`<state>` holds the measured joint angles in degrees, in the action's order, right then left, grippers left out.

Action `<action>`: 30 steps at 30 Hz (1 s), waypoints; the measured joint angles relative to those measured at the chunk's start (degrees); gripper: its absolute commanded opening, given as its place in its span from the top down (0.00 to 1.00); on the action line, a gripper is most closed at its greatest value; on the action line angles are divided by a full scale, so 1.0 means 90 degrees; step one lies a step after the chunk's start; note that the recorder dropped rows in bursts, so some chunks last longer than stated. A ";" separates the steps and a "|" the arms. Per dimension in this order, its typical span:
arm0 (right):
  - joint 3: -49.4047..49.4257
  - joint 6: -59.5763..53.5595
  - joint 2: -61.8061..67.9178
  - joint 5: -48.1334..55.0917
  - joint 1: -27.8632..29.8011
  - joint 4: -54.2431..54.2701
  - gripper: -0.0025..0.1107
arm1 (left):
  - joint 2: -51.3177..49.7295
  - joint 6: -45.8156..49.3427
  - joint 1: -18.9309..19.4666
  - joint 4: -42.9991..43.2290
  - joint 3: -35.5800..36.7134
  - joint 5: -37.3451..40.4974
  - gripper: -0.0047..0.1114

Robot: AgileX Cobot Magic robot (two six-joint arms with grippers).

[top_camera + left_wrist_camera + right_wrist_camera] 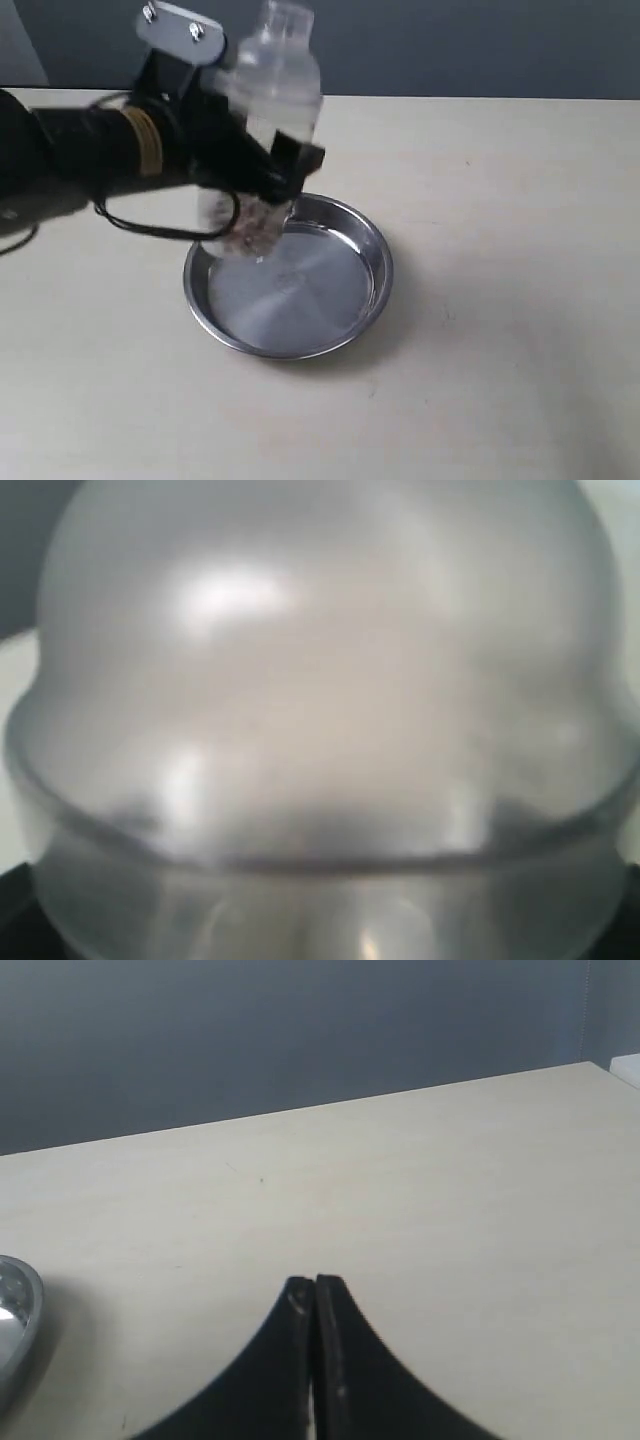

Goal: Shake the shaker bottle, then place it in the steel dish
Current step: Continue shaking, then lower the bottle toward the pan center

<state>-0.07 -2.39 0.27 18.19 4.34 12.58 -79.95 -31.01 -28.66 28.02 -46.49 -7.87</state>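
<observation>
Left jaws wide (seemingly gripping, blurred); right jaws closed.

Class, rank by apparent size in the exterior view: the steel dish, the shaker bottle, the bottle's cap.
Largest: steel dish.
Next: shaker bottle, though held up, so possibly nearer the camera.
Smallest: cap.

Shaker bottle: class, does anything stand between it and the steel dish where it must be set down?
Nothing visible does. The left gripper holds the shaker bottle in the air above the left side of the steel dish. The dish's flat bottom shows bare, with no other object in it or on its rim.
</observation>
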 measured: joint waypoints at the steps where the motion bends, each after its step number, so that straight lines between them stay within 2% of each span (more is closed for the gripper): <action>1: 0.0000 0.0000 0.0000 0.0000 0.0000 0.0000 0.99 | 0.0266 -0.0028 0.0000 0.0030 -0.0113 -0.0215 0.96; 5: 0.0000 0.0000 0.0000 0.0000 0.0000 0.0000 0.99 | 0.0901 0.0193 -0.0014 0.0042 -0.0277 -0.1079 0.96; 7: 0.0000 0.0000 0.0000 0.0000 0.0000 0.0000 0.99 | 0.0611 0.0766 0.0208 -0.0102 -0.0144 -0.0924 0.96; 9: 0.0000 0.0000 0.0000 0.0000 0.0000 0.0000 0.99 | 0.0002 0.0982 0.0621 -0.0765 0.0026 -0.0676 0.96; 11: 0.0000 0.0000 0.0000 0.0000 0.0000 0.0000 0.99 | -0.0483 0.0438 0.0737 -0.1185 0.0205 -0.0571 0.96; 13: 0.0000 0.0000 0.0000 0.0000 0.0000 0.0000 0.99 | -0.0680 -0.0177 0.0390 -0.0381 0.0313 -0.0644 0.96; 15: 0.0000 0.0000 0.0000 0.0000 0.0000 0.0000 0.99 | -0.0682 -0.0433 -0.0285 0.0987 0.0267 -0.0888 0.96; 17: 0.0000 0.0000 0.0000 0.0000 0.0000 0.0000 0.99 | -0.0620 -0.0276 -0.0646 0.1354 0.0136 -0.0749 0.96; 19: 0.0000 0.0000 0.0000 0.0000 0.0000 0.0000 0.99 | -0.0627 0.0200 -0.0333 0.0794 0.0017 -0.0545 0.96; 20: 0.0000 0.0000 0.0000 0.0000 0.0000 0.0000 0.99 | -0.0662 0.0247 0.0009 0.0173 0.0003 -0.0529 0.96; 22: 0.0000 0.0000 0.0000 0.0000 0.0000 0.0000 0.99 | -0.0753 -0.0137 0.0453 -0.0760 0.0003 -0.0627 0.96; 23: 0.0000 0.0000 0.0000 0.0000 0.0000 0.0000 0.99 | -0.0767 -0.0414 0.0496 -0.0695 0.0033 -0.0689 0.96; 24: 0.0000 0.0000 0.0000 0.0000 0.0000 0.0000 0.99 | -0.0732 -0.0636 0.0385 -0.0165 0.0047 -0.0790 0.96; 26: 0.0000 0.0000 0.0000 0.0000 0.0000 0.0000 0.99 | -0.0605 -0.0862 -0.0049 0.1030 0.0047 -0.0976 0.96; 27: 0.0000 0.0000 0.0000 0.0000 0.0000 0.0000 0.99 | -0.0554 -0.0883 -0.0216 0.1262 0.0047 -0.1076 0.96; 29: 0.0000 0.0000 0.0000 0.0000 0.0000 0.0000 0.99 | -0.0549 -0.0577 -0.0211 0.1057 -0.0022 -0.1135 0.96; 30: 0.0000 0.0000 0.0000 0.0000 0.0000 0.0000 0.99 | -0.0549 -0.0438 -0.0072 0.0791 -0.0103 -0.1058 0.96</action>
<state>-0.07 -2.39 0.27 18.19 4.34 12.58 -84.89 -34.95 -29.31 35.14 -47.41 -17.40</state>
